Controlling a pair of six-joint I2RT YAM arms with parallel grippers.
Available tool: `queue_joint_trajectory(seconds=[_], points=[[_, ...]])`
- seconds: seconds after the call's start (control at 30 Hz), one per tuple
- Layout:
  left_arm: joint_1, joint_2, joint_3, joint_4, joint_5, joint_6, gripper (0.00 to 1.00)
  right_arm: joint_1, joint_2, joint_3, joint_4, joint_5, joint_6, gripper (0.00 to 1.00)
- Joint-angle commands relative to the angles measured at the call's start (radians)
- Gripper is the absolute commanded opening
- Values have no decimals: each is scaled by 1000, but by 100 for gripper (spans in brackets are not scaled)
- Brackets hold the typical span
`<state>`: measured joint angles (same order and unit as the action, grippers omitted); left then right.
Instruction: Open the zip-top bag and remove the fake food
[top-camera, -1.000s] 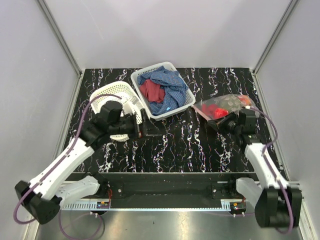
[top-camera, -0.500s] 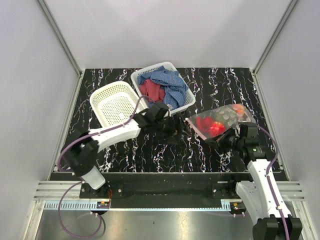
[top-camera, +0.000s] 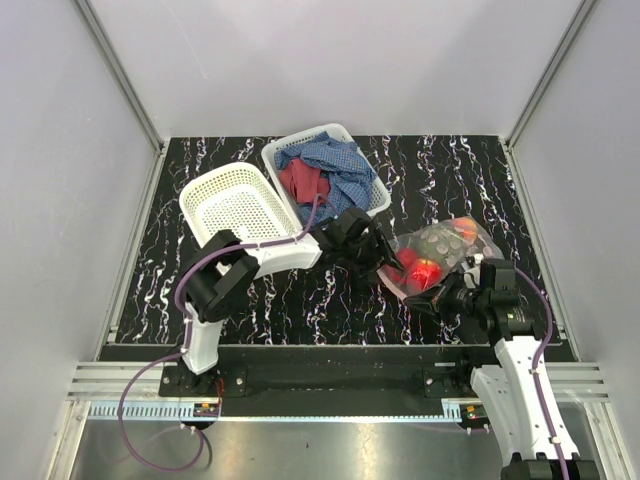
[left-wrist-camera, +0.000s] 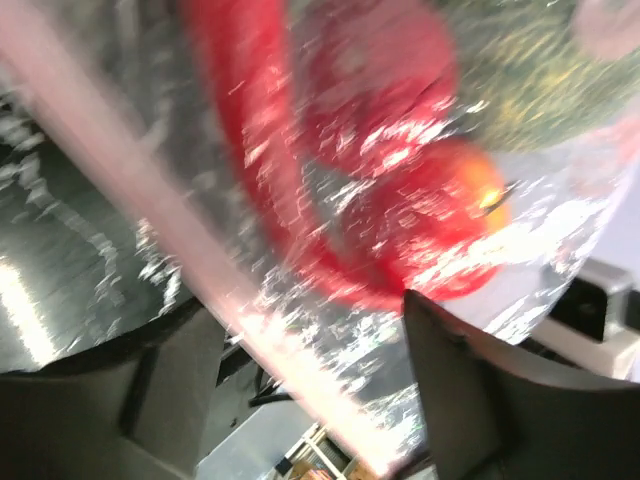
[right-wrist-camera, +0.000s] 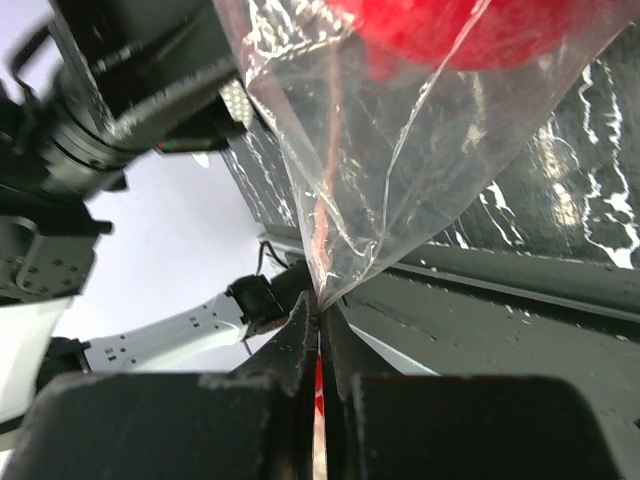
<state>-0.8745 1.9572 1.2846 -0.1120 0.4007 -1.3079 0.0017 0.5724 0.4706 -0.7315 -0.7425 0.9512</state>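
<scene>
The zip-top bag (top-camera: 443, 250) is held up off the right of the table, with the fake food inside: red fruits (top-camera: 420, 270) and an orange-peach fruit (top-camera: 466, 228). My right gripper (top-camera: 441, 297) is shut on the bag's near corner; the right wrist view shows its fingers (right-wrist-camera: 300, 340) pinching the plastic (right-wrist-camera: 340, 180) below a red fruit (right-wrist-camera: 450, 25). My left gripper (top-camera: 385, 262) is at the bag's left end. In the left wrist view it (left-wrist-camera: 310, 395) is open, the pinkish zip strip (left-wrist-camera: 200, 260) running between its fingers (left-wrist-camera: 460, 400). A red chili (left-wrist-camera: 250, 150) shows through the plastic.
An empty white perforated basket (top-camera: 195, 200) stands at the left. A second white basket (top-camera: 268, 158) at the back middle holds blue cloth (top-camera: 340, 165) and red cloth (top-camera: 305, 182). The left arm stretches across the table's middle in front of them.
My left arm has swung from the empty basket rightward to the bag's left end. My right gripper has drawn the bag nearer.
</scene>
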Motion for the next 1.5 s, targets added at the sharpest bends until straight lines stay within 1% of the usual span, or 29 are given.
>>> queue_joint_trajectory(seconds=[0.0, 0.07, 0.1, 0.13, 0.17, 0.2, 0.23, 0.27, 0.4, 0.43, 0.47, 0.5, 0.53, 0.57, 0.6, 0.63, 0.73, 0.83, 0.9, 0.93, 0.97, 1.0, 1.03, 1.07, 1.13, 1.17, 1.33, 1.43, 1.47], points=[[0, 37, 84, 35, -16, 21, 52, 4, 4, 42, -84, -38, -100, 0], [-3, 32, 113, -13, -37, 79, 36, 4, 7, 66, -140, -3, -135, 0], [-4, 16, 120, -43, -51, 103, 21, 4, 9, 100, -185, 15, -176, 4], [-3, 0, 128, -99, -81, 160, 16, 3, 18, 118, -206, 47, -199, 13], [-4, -15, 130, -124, -97, 192, 10, 4, 27, 163, -226, 64, -248, 17], [-4, -30, 128, -149, -112, 222, 0, 4, 40, 187, -261, 81, -274, 22], [-6, -67, 130, -196, -140, 289, 0, 4, 64, 213, -278, 110, -301, 25], [-7, -84, 133, -218, -154, 326, 0, 4, 79, 270, -293, 123, -349, 31], [-12, -178, 160, -314, -209, 524, 0, 4, 159, 413, -339, 157, -456, 42], [-12, -191, 173, -360, -230, 608, 0, 4, 194, 439, -336, 173, -477, 45], [-12, -219, 194, -385, -243, 648, 0, 4, 213, 489, -335, 192, -515, 46], [-12, -231, 203, -406, -253, 685, 0, 4, 256, 512, -327, 218, -526, 49], [-12, -245, 212, -434, -257, 758, 0, 4, 276, 534, -318, 248, -537, 52], [-12, -265, 222, -449, -255, 794, 0, 3, 300, 566, -301, 243, -540, 52], [-12, -274, 238, -462, -252, 827, 0, 4, 346, 577, -258, 227, -539, 59], [-12, -285, 240, -485, -237, 884, 0, 3, 366, 586, -228, 172, -537, 63], [-12, -326, 236, -511, -200, 982, 0, 3, 420, 596, -83, 94, -539, 72], [-12, -375, 219, -532, -129, 1073, 0, 3, 452, 629, 26, 78, -560, 78], [-14, -423, 208, -545, -115, 1107, 0, 4, 481, 646, 114, 19, -568, 80], [-12, -440, 205, -554, -117, 1140, 0, 4, 489, 648, 150, -65, -566, 81], [-12, -452, 203, -560, -112, 1159, 0, 4, 498, 636, 244, -117, -548, 82], [-14, -478, 205, -574, -114, 1189, 0, 4, 520, 635, 286, -185, -528, 83], [-14, -488, 212, -583, -115, 1202, 0, 4, 532, 632, 326, -220, -493, 84], [-12, -497, 219, -589, -111, 1217, 0, 3, 546, 628, 428, -262, -470, 85], [-12, -509, 237, -607, -97, 1251, 0, 4, 587, 620, 536, -339, -405, 88], [-12, -509, 245, -614, -91, 1260, 0, 4, 606, 632, 567, -354, -404, 90], [-12, -492, 309, -663, 41, 1325, 0, 4, 731, 749, 572, -437, -425, 95], [-12, -477, 346, -693, 87, 1346, 0, 20, 788, 767, 627, -475, -401, 97], [-12, -466, 375, -709, 98, 1354, 0, 26, 816, 767, 676, -491, -390, 97]])
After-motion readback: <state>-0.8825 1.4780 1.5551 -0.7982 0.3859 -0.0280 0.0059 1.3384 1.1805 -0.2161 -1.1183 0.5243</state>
